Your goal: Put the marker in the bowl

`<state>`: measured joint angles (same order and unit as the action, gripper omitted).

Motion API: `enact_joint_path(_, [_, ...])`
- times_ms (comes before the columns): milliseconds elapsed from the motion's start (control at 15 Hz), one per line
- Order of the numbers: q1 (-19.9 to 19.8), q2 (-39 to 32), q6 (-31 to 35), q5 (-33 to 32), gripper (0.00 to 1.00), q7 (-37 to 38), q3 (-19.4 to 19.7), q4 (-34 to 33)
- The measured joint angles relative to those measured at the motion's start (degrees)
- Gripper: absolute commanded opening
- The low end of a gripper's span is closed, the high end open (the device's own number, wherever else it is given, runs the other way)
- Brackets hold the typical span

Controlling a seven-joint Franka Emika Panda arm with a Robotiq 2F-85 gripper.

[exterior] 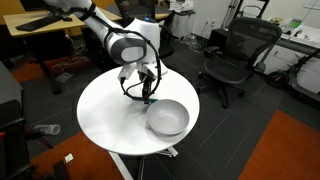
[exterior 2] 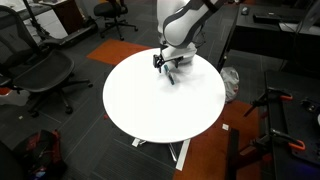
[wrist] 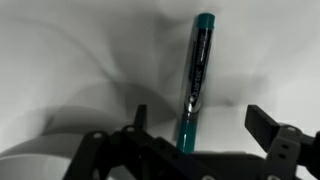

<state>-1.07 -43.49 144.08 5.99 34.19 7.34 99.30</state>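
Hanging over the white round counter (exterior: 100, 115) in an exterior view, the gripper (exterior: 146, 88) sits low at the end of the white arm (exterior: 105, 35). The grey bowl (exterior: 167, 118) stands just beside the gripper, on the side away from the arm. An office chair (exterior: 236, 55) stands well beyond the gripper, off the counter. The marker is too small here to make out for sure.

In an exterior view from another place, the gripper (exterior 2: 169, 66) hangs close over the counter (exterior 2: 150, 105), near its far edge. Two office chairs (exterior 2: 40, 70) stand well apart from the gripper on the floor, and an orange carpet (exterior 2: 205, 150) lies under the counter's near side.

In the wrist view, the gripper (wrist: 200, 122) shows its fingers (wrist: 263, 125) spread wide, pinching nothing. The marker (wrist: 196, 75) lies on the bare counter (wrist: 70, 50). Its long axis runs straight out from the gripper and tilts slightly. One teal end points away, and the other lies in the gap between the fingers, touching neither.
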Motion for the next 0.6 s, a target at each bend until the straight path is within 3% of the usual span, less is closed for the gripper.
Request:
enact_joint_path(133, [0.0,-0.8,0.0,0.0,0.74,0.0,0.0,-0.7])
enact_joint_path(600, [0.0,-2.6,0.0,0.0,0.20,0.0,0.0,-2.5])
